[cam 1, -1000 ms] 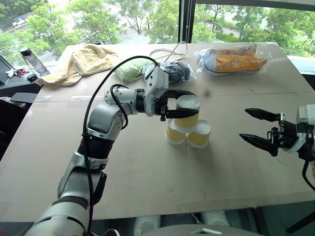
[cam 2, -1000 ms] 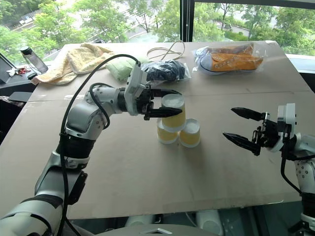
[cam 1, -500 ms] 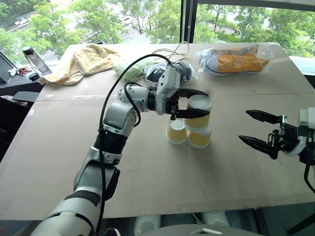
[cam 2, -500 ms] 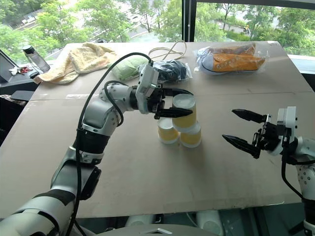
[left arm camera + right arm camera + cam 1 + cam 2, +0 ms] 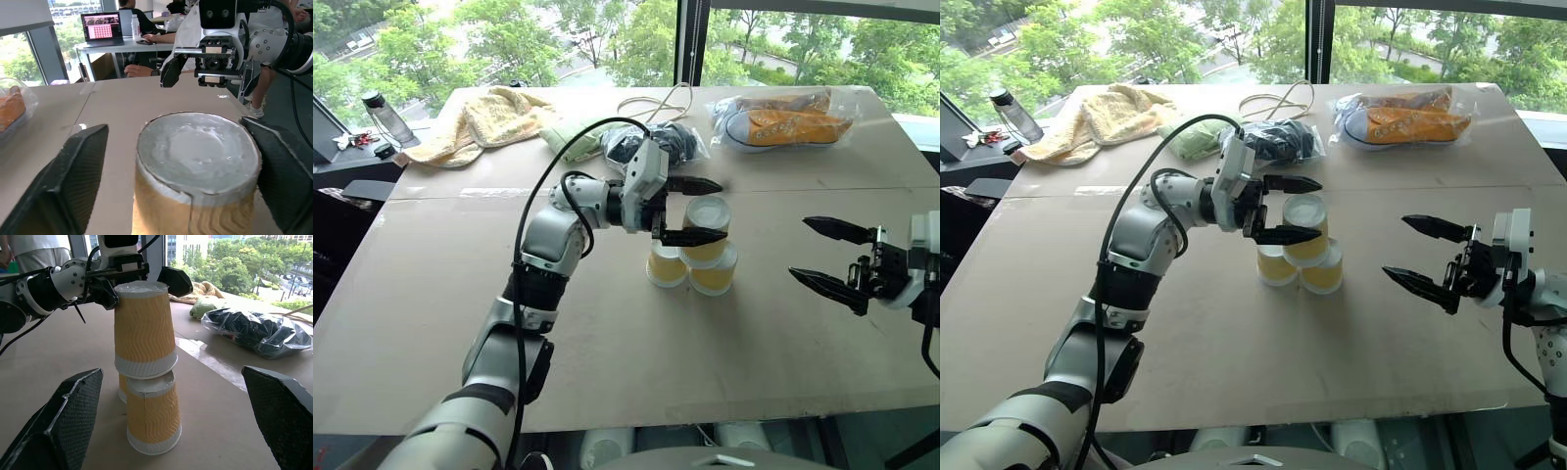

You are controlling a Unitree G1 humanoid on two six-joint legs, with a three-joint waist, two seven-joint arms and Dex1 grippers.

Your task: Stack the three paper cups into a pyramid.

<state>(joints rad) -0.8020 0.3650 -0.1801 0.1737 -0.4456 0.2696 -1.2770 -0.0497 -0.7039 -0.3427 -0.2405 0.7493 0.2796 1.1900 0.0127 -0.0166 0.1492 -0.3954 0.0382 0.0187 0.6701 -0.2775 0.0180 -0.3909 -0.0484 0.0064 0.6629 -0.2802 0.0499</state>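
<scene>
A: Left eye view, mid-frame: where's the top cup (image 5: 708,227)?

B: Upside down on the two base cups (image 5: 690,270) on the counter (image 5: 607,343), between the left gripper's (image 5: 705,210) spread fingers, untouched.

A: Which arm is nearer?

B: Left; the right gripper (image 5: 822,253), also spread, waits well apart at right.

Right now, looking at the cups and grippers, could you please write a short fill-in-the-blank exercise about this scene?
1. The top cup rests on ____ lower cups.
2. All three cups stand upside down, with their white ____ facing up.
3. The left gripper has its fingers ____ on either side of the top cup.
4. The right gripper holds ____.

Missing words: two; bases; open; nothing
</scene>
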